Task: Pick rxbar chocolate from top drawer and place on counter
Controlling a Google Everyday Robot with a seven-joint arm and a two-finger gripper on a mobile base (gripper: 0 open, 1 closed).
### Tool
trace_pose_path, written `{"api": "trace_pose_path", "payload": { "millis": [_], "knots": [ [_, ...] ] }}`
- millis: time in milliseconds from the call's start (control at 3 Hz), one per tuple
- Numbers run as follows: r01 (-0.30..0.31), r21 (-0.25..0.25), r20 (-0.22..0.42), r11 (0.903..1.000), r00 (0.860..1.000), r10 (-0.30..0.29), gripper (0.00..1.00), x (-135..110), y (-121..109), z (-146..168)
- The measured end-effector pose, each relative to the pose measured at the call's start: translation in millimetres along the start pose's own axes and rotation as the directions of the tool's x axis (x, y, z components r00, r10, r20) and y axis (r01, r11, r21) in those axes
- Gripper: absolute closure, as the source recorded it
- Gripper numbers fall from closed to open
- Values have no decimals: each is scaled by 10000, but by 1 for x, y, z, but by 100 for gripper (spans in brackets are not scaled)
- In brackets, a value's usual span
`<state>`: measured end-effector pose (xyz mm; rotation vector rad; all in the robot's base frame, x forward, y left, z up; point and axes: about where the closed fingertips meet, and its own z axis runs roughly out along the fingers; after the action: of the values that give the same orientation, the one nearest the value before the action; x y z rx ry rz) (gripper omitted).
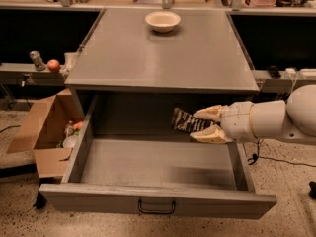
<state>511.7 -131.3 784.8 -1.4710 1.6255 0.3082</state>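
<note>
The counter (163,53) is big and grey. Its front edge sits right above the open top drawer (158,201). I think the bar could bump that edge going up and slip out. The tool (196,125) hangs over the drawer's right side. It pinches one end of the rxbar chocolate (185,120), held up in the air.

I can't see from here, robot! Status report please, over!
Gripper over the open top drawer, fingers shut on the rxbar chocolate. Bar tilted, below the counter edge. Bowl sits at the counter's far end.
</note>
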Motion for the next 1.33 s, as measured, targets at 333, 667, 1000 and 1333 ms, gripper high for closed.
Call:
{"api": "trace_pose_path", "payload": {
  "millis": [333, 667, 1000, 1333],
  "knots": [
    [-40, 83, 8, 10000, 10000, 40, 100, 2, 0, -6],
    [-104, 165, 218, 9998, 9997, 100, 100, -4, -5, -10],
    [208, 189, 564, 9996, 9982, -219, 100, -48, -31, -25],
    [476, 511, 725, 9976, 9961, -512, 100, -94, -90, -32]
  ]
}}
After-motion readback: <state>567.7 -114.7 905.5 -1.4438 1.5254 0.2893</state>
